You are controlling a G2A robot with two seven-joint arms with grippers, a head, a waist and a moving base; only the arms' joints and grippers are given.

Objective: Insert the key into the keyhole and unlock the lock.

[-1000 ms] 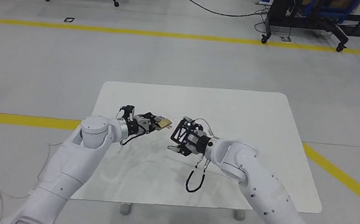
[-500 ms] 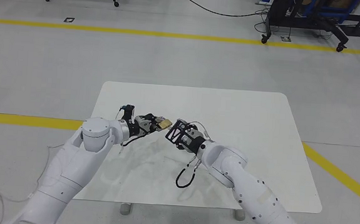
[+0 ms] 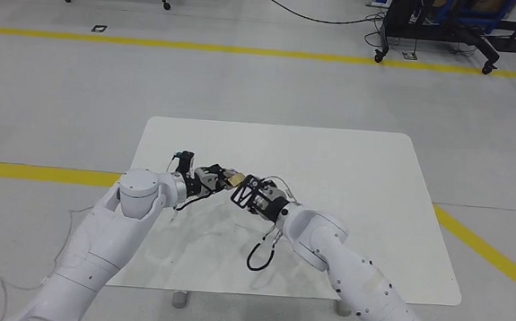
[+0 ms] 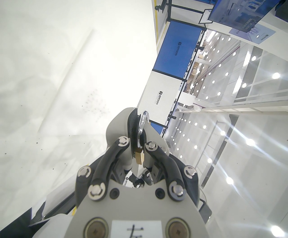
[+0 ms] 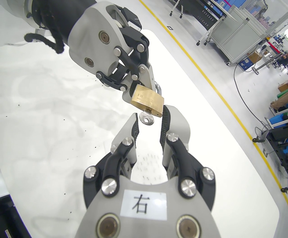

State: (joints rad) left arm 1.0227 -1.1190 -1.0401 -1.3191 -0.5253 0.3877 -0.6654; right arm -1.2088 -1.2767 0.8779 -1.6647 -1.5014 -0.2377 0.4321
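The key point(image 5: 146, 119) sits with its blade in the keyhole on the lock's underside, and only its round silver head sticks out. The lock point(image 5: 147, 102) is a small brass padlock held in the air above the desk point(image 5: 198, 106), not resting on it.

My left claw point(image 5: 140, 86) is clamped on the lock's upper end. Its fingers squeeze the silver shackle point(image 5: 158, 89), with part of it poking out on the far side of them. From the left wrist view I see the same grip edge-on. The left claw point(image 4: 140, 128) is nearly closed, with the shackle point(image 4: 142, 120) between the pads and a sliver of brass body point(image 4: 139, 157) nearer the palm.

My right claw point(image 5: 150, 115) faces the left one from below the lock and stands open about a quarter of its travel. The key head lies in the gap between its fingertips, and neither ribbed pad touches it. One fingertip point(image 5: 165, 118) comes up just beside the bottom corner of the lock; I cannot tell whether it actually touches. The other fingertip point(image 5: 135, 125) stands apart from the key head.

From the top view the two claws meet tip to tip a little left of the desk's centre, with the lock point(image 3: 233, 176) between the left claw point(image 3: 222, 175) and the right claw point(image 3: 240, 189).
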